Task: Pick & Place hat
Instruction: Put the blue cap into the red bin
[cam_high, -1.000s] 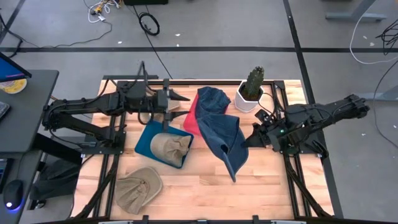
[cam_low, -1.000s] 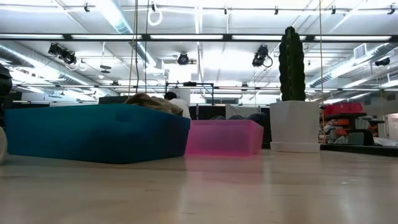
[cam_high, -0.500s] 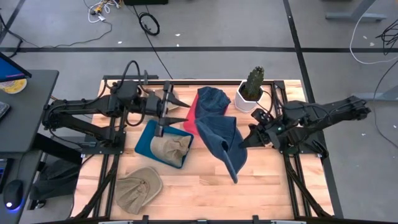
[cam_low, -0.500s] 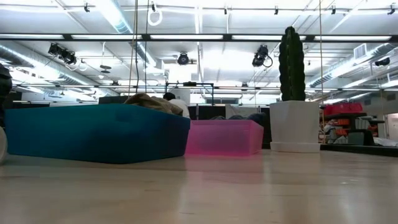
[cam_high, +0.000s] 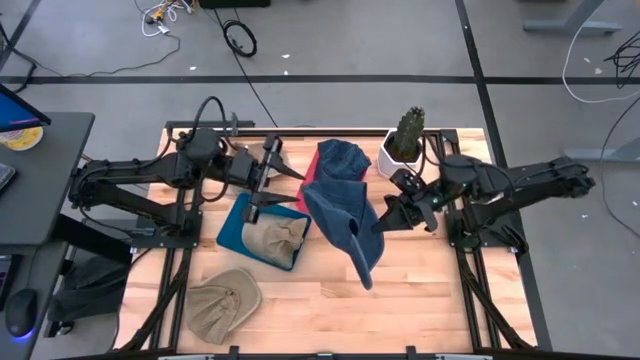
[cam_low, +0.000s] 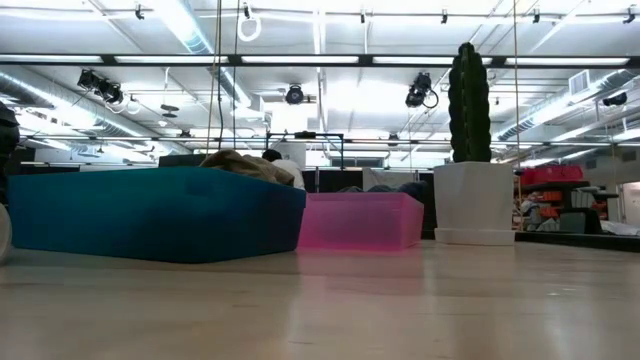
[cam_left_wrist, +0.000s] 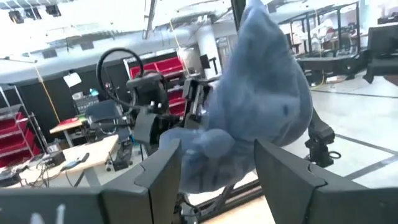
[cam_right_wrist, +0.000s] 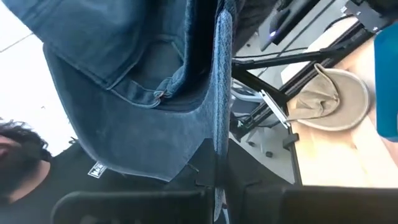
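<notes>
I see the table (cam_high: 430, 290), and mid-table the blue denim hat (cam_high: 345, 215) hanging from my right gripper (cam_high: 383, 222), clamped on its brim. Carry step; next I bring it to the left gripper, which takes hold of it. Left gripper (cam_high: 285, 180) waits empty, parted.

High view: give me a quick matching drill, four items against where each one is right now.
1 blue denim hat
2 tan hat
3 khaki hat
4 cactus

A in the teal bin
B in the white pot
C hanging from the right gripper
D flat on the table

Pairs: 1-C, 2-A, 3-D, 4-B
</notes>
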